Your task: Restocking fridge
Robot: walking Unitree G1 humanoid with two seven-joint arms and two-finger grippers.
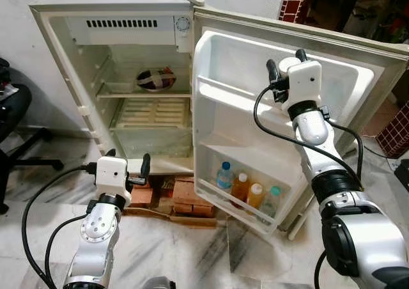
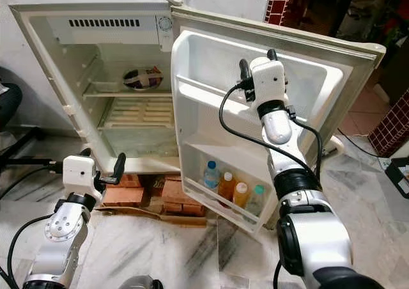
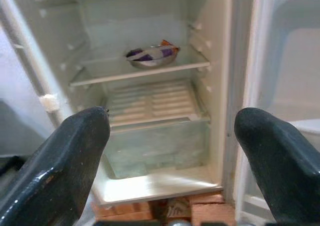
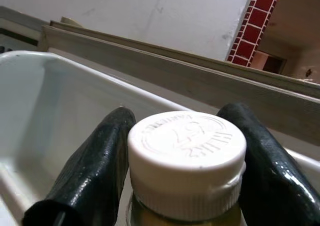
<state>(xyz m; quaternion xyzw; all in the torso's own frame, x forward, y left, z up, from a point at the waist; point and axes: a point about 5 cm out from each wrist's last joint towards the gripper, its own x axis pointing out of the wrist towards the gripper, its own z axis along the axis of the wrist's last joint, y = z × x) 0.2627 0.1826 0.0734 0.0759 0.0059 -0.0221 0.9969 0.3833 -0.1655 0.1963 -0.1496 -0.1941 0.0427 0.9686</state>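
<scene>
The small white fridge [image 1: 57, 59] stands open, its door [image 1: 358, 78] swung wide to the right. My right gripper [image 1: 286, 62] is raised in front of the door's upper compartment [image 1: 243, 52], shut on a bottle with a white cap [image 4: 186, 151] and yellowish contents. Several bottles [image 1: 240, 187] stand in the door's bottom shelf [image 1: 220, 203]. My left gripper [image 1: 128, 161] hangs low before the fridge's bottom, open, with nothing between its fingers [image 3: 80, 136]. A bowl [image 1: 155, 79] holding a wrapped item sits on the upper inner shelf.
The fridge rests on red bricks [image 1: 185, 196] on a marble floor [image 1: 192, 257]. A black office chair [image 1: 13, 119] stands at the left. A red brick pillar [image 1: 295, 1] rises behind the door. The lower inner shelf [image 1: 152, 113] and drawer [image 3: 155, 148] look bare.
</scene>
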